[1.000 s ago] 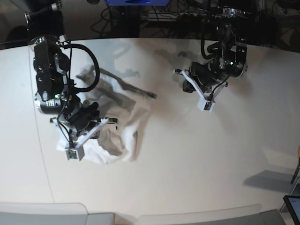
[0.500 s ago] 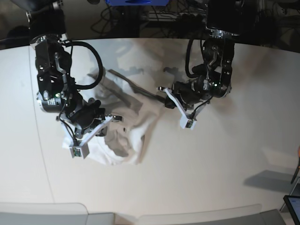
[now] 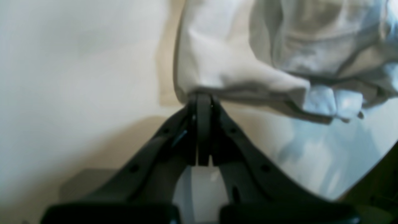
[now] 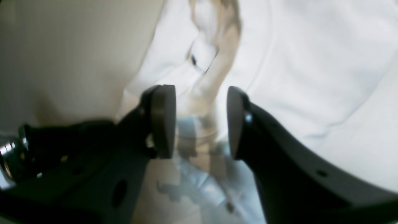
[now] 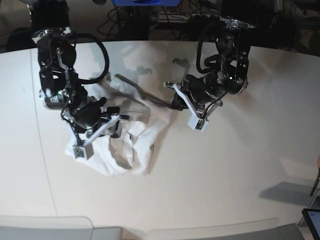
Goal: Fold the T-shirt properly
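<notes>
Fingers [image 3: 203,105] of the left gripper [image 3: 203,101] are shut and empty near the T-shirt [image 5: 131,131] edge. Right gripper [image 4: 200,121] fingers stand released, parted over the T-shirt's crumpled middle.

Two black arms w/ looped black cables, white brackets, black hands [image 4: 199,121]

A robotics lab: bare white table [image 5: 240,165], tangled black cables [image 5: 175,20] behind it, two mounted arms
</notes>
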